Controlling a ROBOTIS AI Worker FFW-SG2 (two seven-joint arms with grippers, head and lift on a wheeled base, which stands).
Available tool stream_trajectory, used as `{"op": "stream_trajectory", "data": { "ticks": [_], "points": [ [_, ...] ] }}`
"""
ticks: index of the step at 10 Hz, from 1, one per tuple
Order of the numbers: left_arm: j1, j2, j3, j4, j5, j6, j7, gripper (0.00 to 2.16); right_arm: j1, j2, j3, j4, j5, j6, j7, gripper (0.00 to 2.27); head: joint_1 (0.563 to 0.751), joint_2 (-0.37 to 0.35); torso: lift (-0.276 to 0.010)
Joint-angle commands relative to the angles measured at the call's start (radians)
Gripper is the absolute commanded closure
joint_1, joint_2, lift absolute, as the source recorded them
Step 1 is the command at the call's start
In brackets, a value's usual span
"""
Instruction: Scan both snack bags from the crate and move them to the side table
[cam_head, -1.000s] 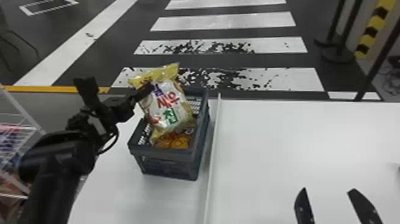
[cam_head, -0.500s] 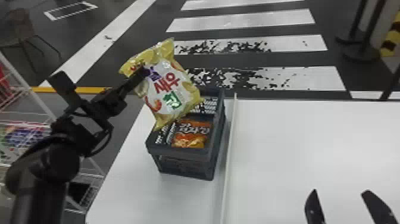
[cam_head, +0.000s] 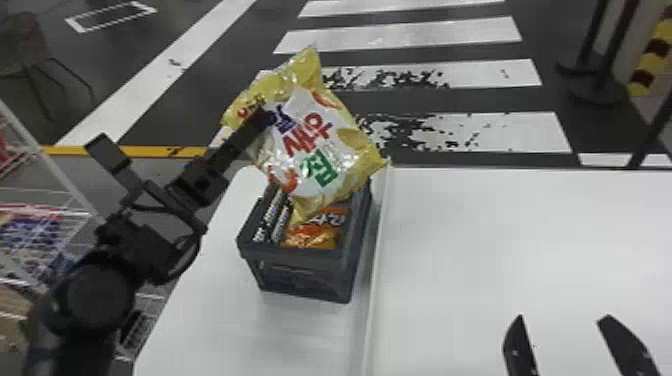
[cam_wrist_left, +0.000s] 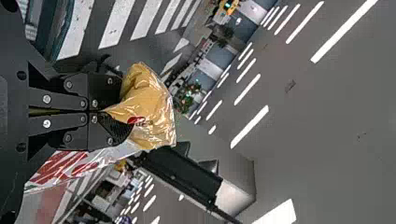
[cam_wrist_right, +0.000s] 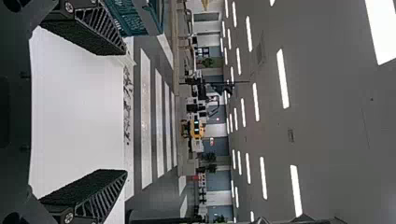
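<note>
In the head view my left gripper (cam_head: 262, 117) is shut on the upper left part of the yellow and white snack bag (cam_head: 320, 145), held tilted above the crate. In the left wrist view the left gripper (cam_wrist_left: 112, 109) pinches the bag's yellow end (cam_wrist_left: 152, 107) between its pads. The dark grey crate (cam_head: 302, 272) stands on the white table, an orange snack bag (cam_head: 312, 236) inside it, partly covered by the held bag. My right gripper (cam_head: 565, 335) is parked low at the right, fingers apart; the right wrist view shows the gripper (cam_wrist_right: 123, 112) with nothing between them.
The white table (cam_head: 520, 240) has a raised seam (cam_head: 375, 280) just right of the crate. Wire racks (cam_head: 45, 225) with goods stand at the left, a chair (cam_head: 30, 55) farther back. Barrier posts (cam_head: 600, 65) stand at the far right.
Since a second ago the left gripper has lifted the yellow and white bag up out of the crate, uncovering more of the orange one. The head view has turned toward the left. The right gripper stays open.
</note>
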Motion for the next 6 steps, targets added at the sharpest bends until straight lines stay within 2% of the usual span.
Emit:
{"op": "stream_trajectory", "data": {
  "ticks": [1,3,4,5,6],
  "points": [
    [0.01,-0.034,-0.087,-0.03,-0.01,0.01,0.001,2.14,0.009,0.0,-0.008,-0.01,0.003,0.004,0.0,0.09,0.695,0.167,-0.099],
    [0.005,-0.062,-0.222,-0.04,-0.078,0.01,0.01,2.14,0.023,0.002,-0.025,-0.027,0.003,0.004,0.0,0.09,0.695,0.064,-0.099],
    [-0.004,-0.077,-0.29,-0.038,-0.134,0.007,0.025,2.14,0.029,0.003,-0.034,-0.032,0.003,0.001,0.0,0.09,0.695,0.034,-0.099],
    [-0.018,-0.089,-0.377,-0.021,-0.229,-0.002,0.053,2.14,0.034,0.005,-0.04,-0.032,0.003,-0.005,-0.002,0.09,0.695,-0.02,-0.099],
    [-0.039,-0.1,-0.455,0.031,-0.28,-0.023,0.067,2.14,0.034,0.005,-0.043,-0.032,0.003,-0.005,-0.002,0.09,0.695,-0.075,-0.099]
  ]
}}
